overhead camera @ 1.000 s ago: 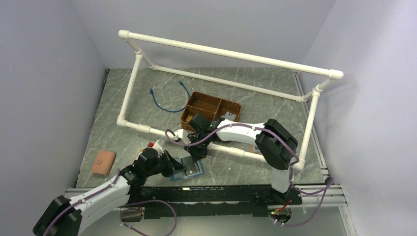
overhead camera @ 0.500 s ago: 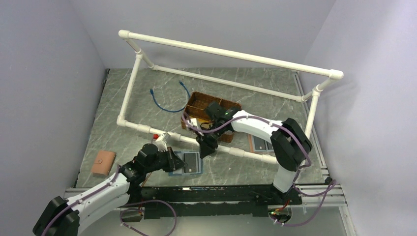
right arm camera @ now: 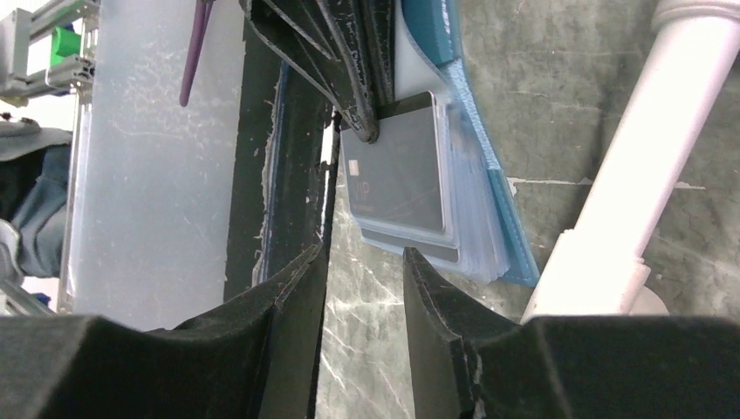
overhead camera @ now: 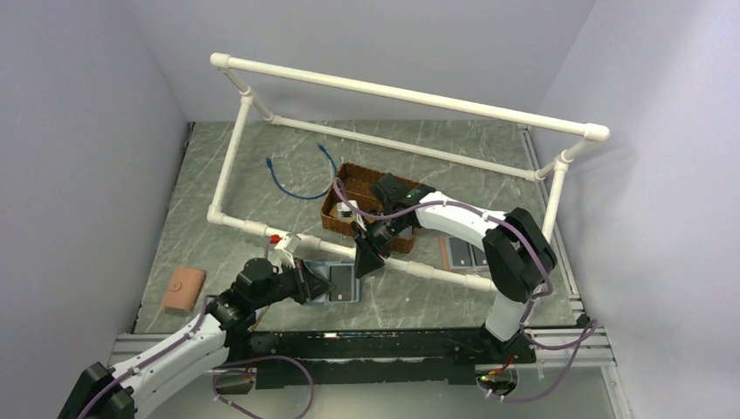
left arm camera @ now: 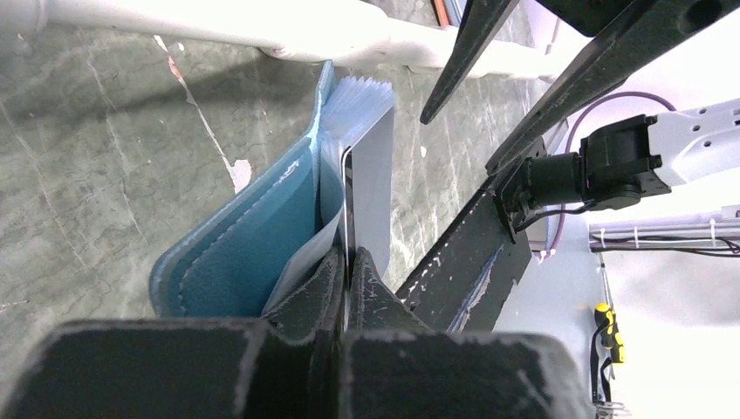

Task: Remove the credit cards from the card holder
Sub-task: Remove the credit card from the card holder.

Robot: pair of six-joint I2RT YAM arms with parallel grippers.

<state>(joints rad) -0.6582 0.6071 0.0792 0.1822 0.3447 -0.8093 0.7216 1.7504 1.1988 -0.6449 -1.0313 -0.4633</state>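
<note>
The slate-blue card holder [overhead camera: 342, 283] lies open on the table in front of the white pipe. In the left wrist view its blue cover [left arm camera: 236, 253] and fanned clear sleeves stand on edge. My left gripper [overhead camera: 323, 285] is shut on the edge of one sleeve page of the holder [left arm camera: 349, 257]. A dark grey credit card [right arm camera: 397, 175] sits in the top sleeve, with another card's edge [right arm camera: 410, 244] showing below it. My right gripper [overhead camera: 366, 262] is open and empty [right arm camera: 365, 262], hovering just off the holder's free edge, touching nothing.
A white PVC pipe frame [overhead camera: 410, 96] crosses right behind the holder [right arm camera: 646, 175]. A wicker basket [overhead camera: 375, 196] stands behind it. A brown holder with grey cards [overhead camera: 462, 255] lies right, an orange-tan holder [overhead camera: 183, 290] far left, a blue cable [overhead camera: 297, 179] at the back.
My right gripper has drawn back from the holder toward the basket and now hangs open beside it. My left gripper has shifted the holder slightly back and right.
</note>
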